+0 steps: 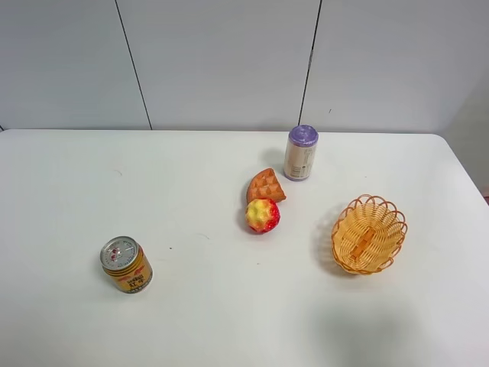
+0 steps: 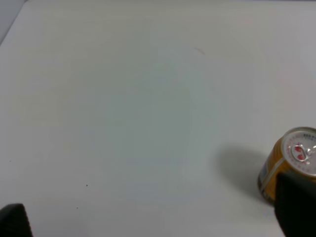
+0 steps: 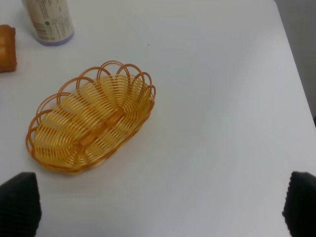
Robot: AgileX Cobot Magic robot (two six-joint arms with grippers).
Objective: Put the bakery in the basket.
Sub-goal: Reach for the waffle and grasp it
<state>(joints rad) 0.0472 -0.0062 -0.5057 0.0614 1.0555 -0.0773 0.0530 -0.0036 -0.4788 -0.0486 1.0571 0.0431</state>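
Observation:
The bakery (image 1: 266,186), an orange-brown waffle wedge, lies near the table's middle and touches a red-and-yellow fruit. Its edge also shows in the right wrist view (image 3: 7,48). The basket (image 1: 369,234), oval orange wicker with a looped rim, stands empty to the right of it, and shows on the left of the right wrist view (image 3: 91,123). My right gripper (image 3: 160,207) is open and empty, above the table just short of the basket. My left gripper (image 2: 154,217) is open and empty over bare table on the left. Neither arm shows in the exterior high view.
A round red-and-yellow fruit (image 1: 262,215) sits against the waffle's near side. A purple-lidded can (image 1: 301,153) stands behind it, also seen in the right wrist view (image 3: 49,19). A yellow drink can (image 1: 126,264) stands front left, beside my left finger (image 2: 296,202).

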